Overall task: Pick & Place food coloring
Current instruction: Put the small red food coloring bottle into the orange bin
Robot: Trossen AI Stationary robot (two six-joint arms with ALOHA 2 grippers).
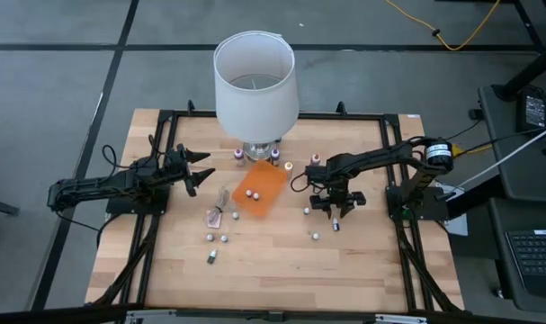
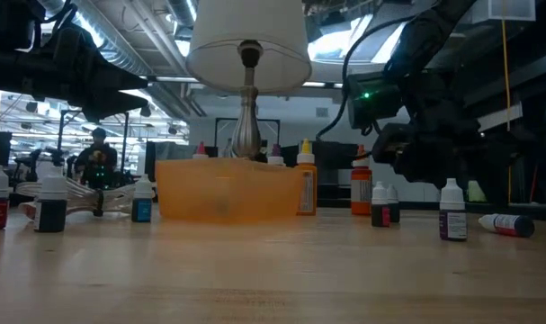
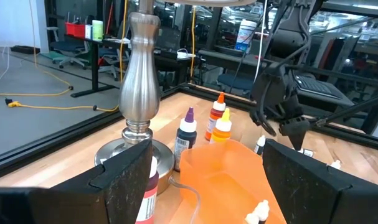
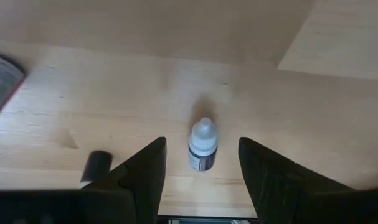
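The food coloring bottles are scattered over the wooden table. Two white-capped ones point(image 1: 251, 193) lie in the orange tray point(image 1: 265, 184), and others stand by the lamp base point(image 1: 275, 156) or on the near boards point(image 1: 217, 238). My right gripper point(image 1: 335, 205) points down, open. In its wrist view point(image 4: 201, 142) its fingers stand on either side of an upright white-capped dark bottle point(image 4: 202, 148) without touching it. My left gripper point(image 1: 203, 169) is open, level, left of the tray, and faces it point(image 3: 207, 152).
A lamp with a white shade point(image 1: 255, 83) stands at the table's far middle on a steel base point(image 3: 139, 81). A bundled clear cord point(image 1: 219, 212) lies near the tray's left corner. One bottle point(image 2: 506, 224) lies on its side near the right gripper. A black frame edges the table.
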